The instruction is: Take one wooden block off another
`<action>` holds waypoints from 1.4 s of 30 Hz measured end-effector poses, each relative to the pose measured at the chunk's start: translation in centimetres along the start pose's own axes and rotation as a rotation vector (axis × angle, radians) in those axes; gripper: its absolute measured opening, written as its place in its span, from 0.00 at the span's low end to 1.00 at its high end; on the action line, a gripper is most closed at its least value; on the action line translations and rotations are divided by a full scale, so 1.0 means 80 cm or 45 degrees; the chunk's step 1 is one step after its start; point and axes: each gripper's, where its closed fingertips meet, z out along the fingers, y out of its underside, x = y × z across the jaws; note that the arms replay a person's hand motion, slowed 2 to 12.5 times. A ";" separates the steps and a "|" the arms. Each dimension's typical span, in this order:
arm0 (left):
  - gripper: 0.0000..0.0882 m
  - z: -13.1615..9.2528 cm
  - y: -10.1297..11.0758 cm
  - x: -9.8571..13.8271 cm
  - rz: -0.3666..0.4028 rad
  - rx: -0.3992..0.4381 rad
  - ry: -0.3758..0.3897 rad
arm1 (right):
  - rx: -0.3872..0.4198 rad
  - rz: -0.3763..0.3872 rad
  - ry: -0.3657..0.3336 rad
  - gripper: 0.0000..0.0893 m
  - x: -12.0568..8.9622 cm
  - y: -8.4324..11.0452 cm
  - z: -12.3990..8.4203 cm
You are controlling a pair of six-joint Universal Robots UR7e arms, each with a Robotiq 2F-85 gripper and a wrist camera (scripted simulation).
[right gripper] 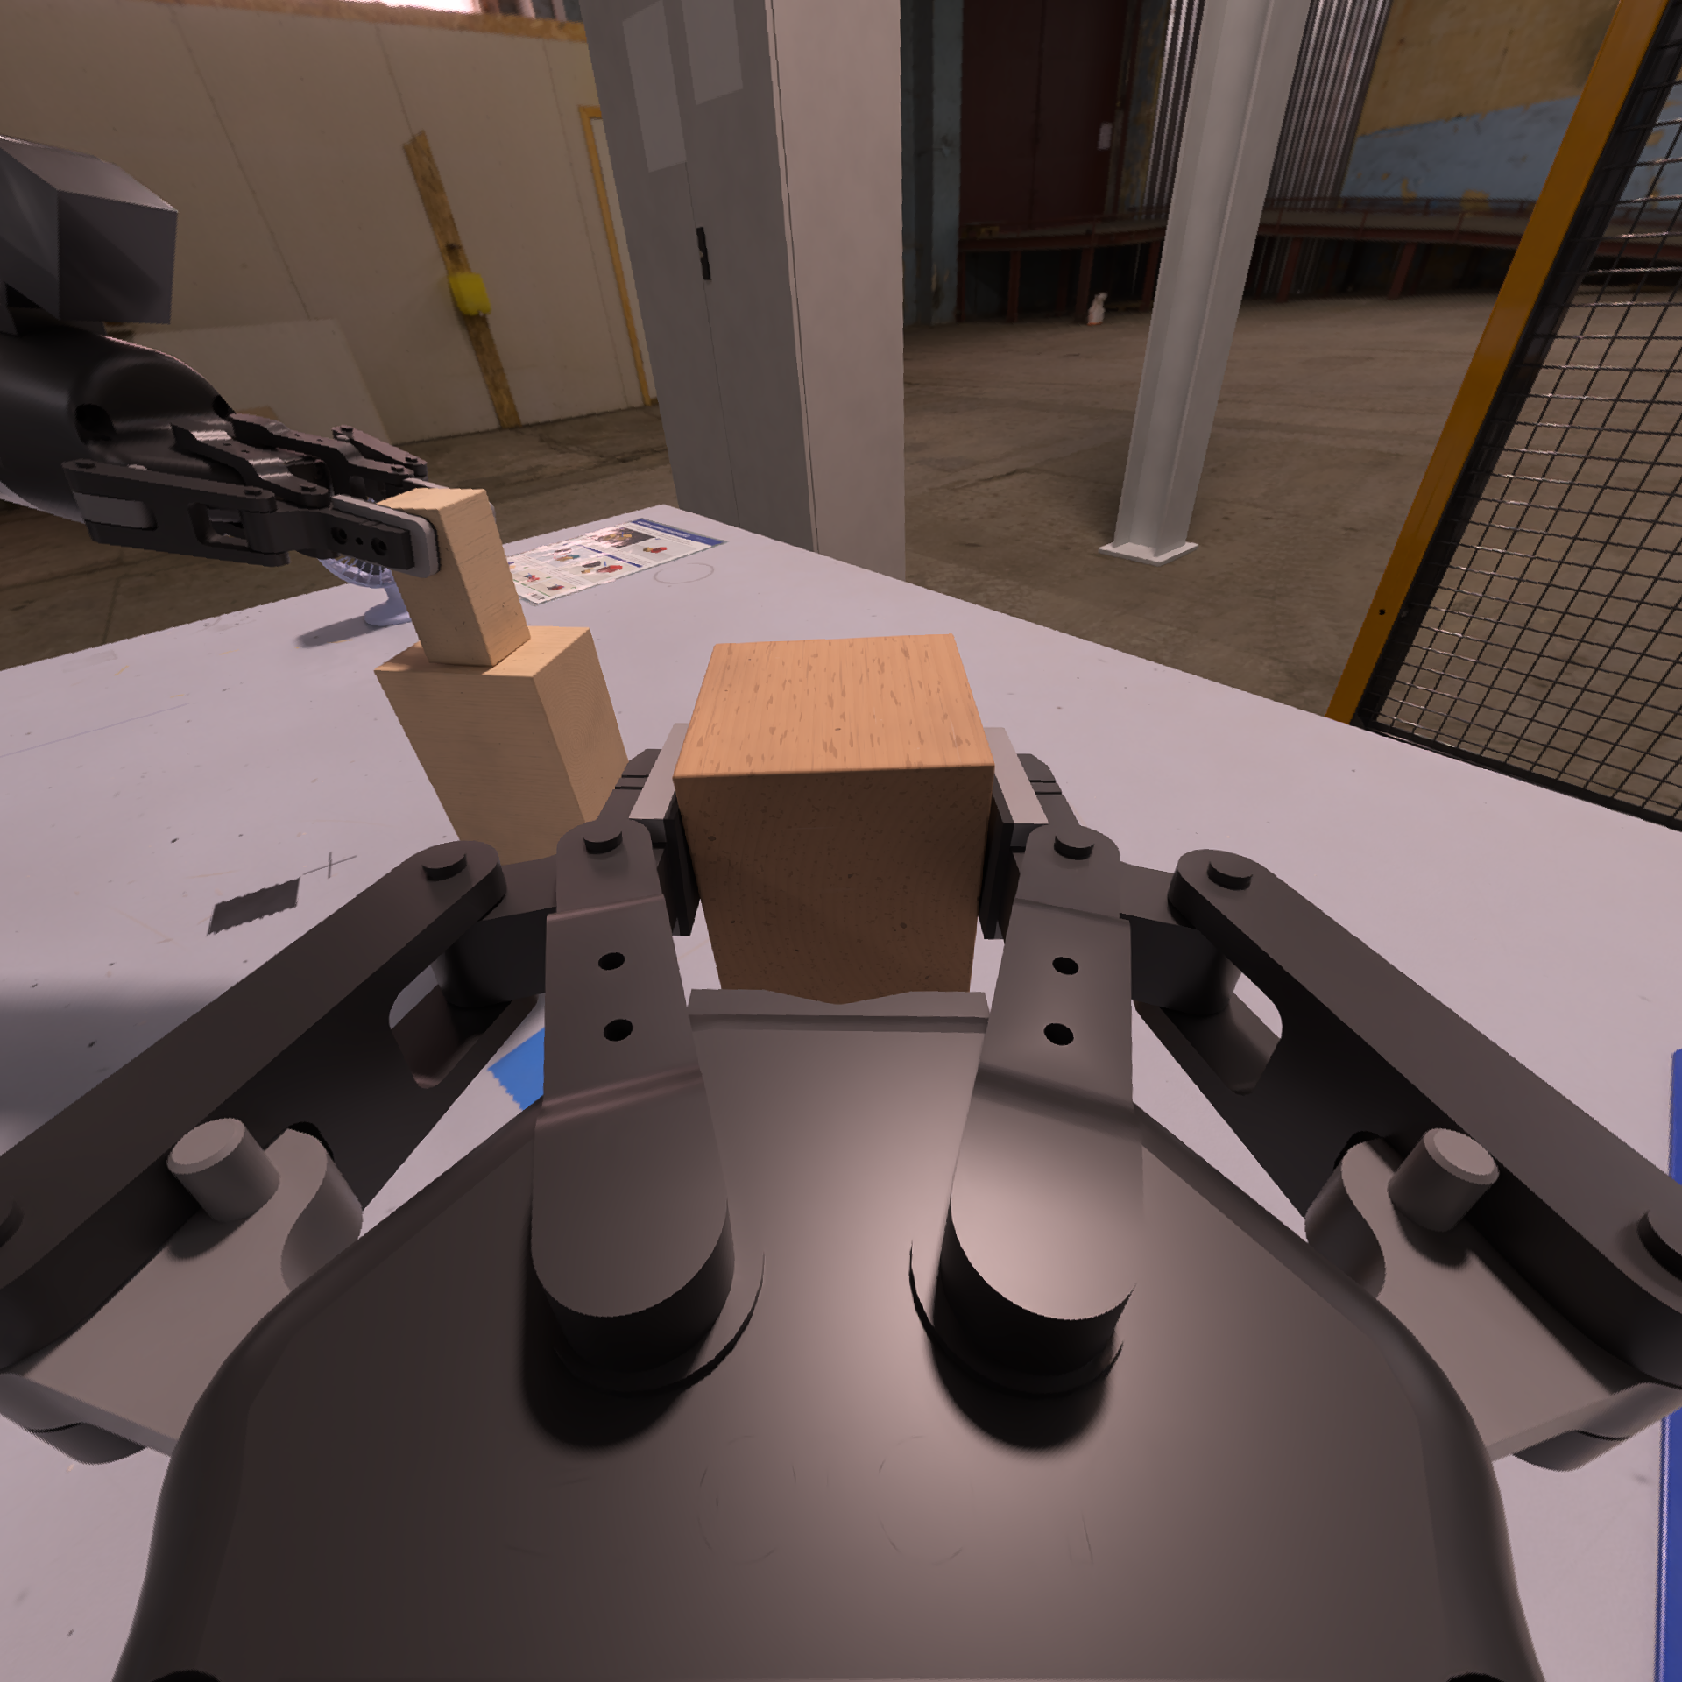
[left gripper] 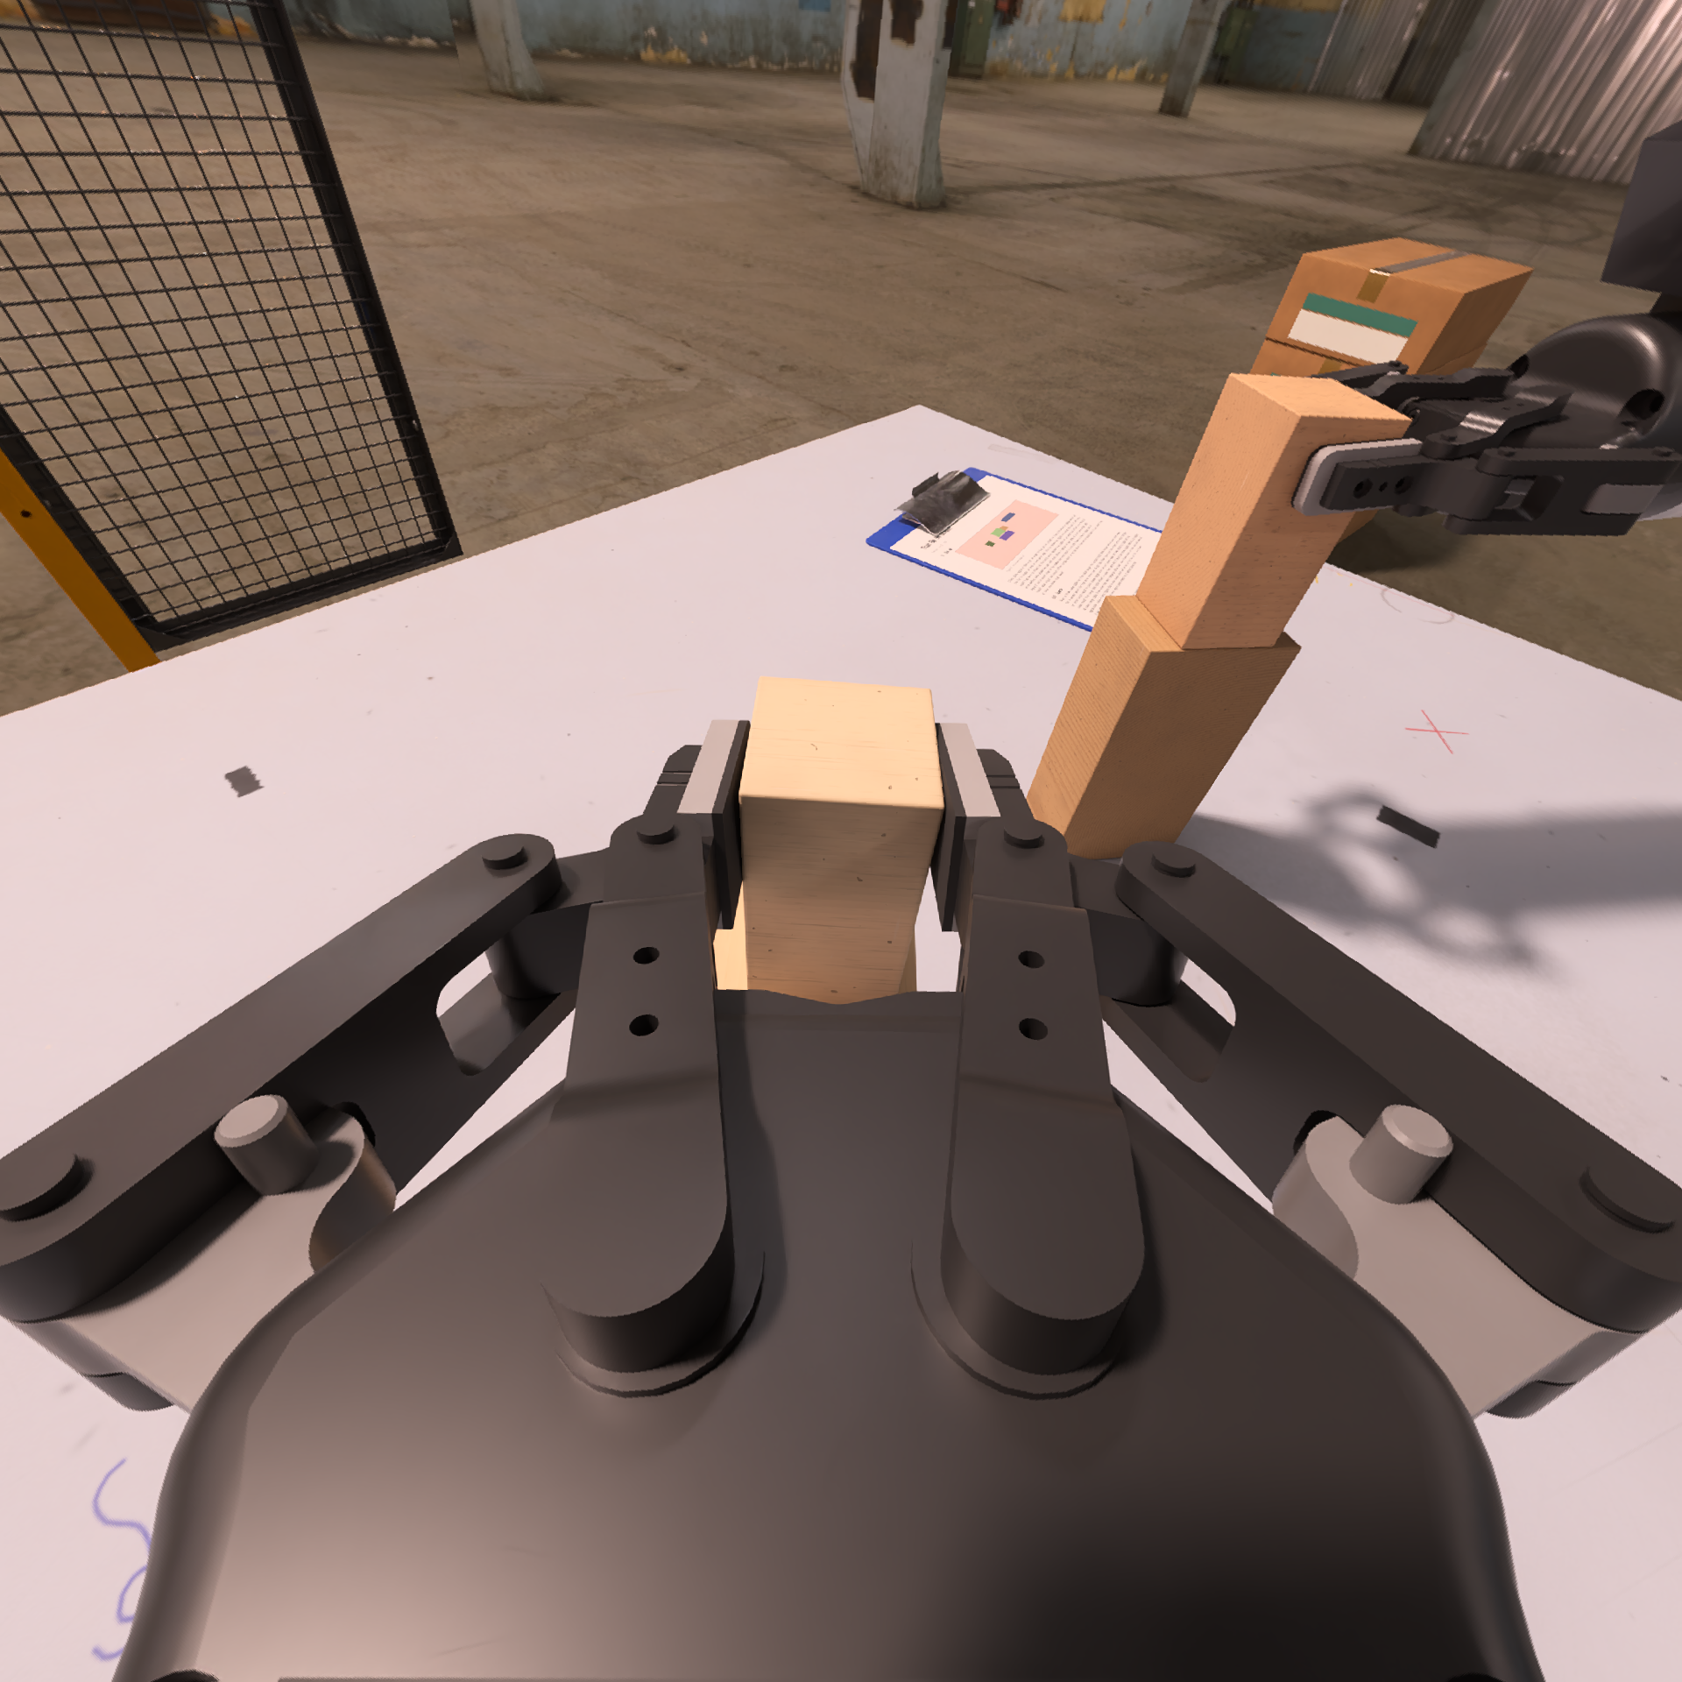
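Two stacks of wooden blocks stand on the white table [left gripper: 455, 728]. My left gripper [left gripper: 842, 774] is shut on a small pale block [left gripper: 842, 801], which sits on a wider pale block [right gripper: 510, 737]. My right gripper [right gripper: 833, 783] is shut on an orange-brown block [right gripper: 833, 819]. In the left wrist view this block [left gripper: 1265, 510] sits offset on a taller brown block [left gripper: 1156, 728], and the right gripper [left gripper: 1338, 455] holds it near its top. In the right wrist view the left gripper [right gripper: 419, 532] holds the small pale block [right gripper: 469, 582]. Both upper blocks seem to touch their lower ones.
A blue clipboard with paper [left gripper: 1019, 546] lies beyond the brown stack, with a cardboard box [left gripper: 1383, 309] behind it. A printed sheet [right gripper: 610, 555] and a small fan [right gripper: 378, 592] lie at the far table edge. Mesh fences [left gripper: 182, 319] [right gripper: 1547, 546] flank the table.
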 end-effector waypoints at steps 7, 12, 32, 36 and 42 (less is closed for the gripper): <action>0.38 0.000 0.000 0.000 -0.002 -0.002 -0.002 | 0.004 0.003 -0.003 0.53 0.000 0.000 0.000; 0.38 0.000 0.000 0.000 -0.001 -0.005 -0.005 | 0.005 0.003 -0.004 0.53 0.000 0.000 0.000; 0.38 -0.003 -0.001 0.000 0.008 -0.002 -0.011 | -0.008 -0.016 0.000 0.53 -0.001 0.001 0.000; 0.38 -0.006 -0.007 0.001 0.006 0.024 -0.009 | -0.014 -0.031 0.002 0.52 -0.002 0.001 0.000; 0.46 -0.013 -0.021 0.004 -0.009 0.094 -0.001 | -0.024 -0.057 0.003 0.52 -0.004 0.002 0.000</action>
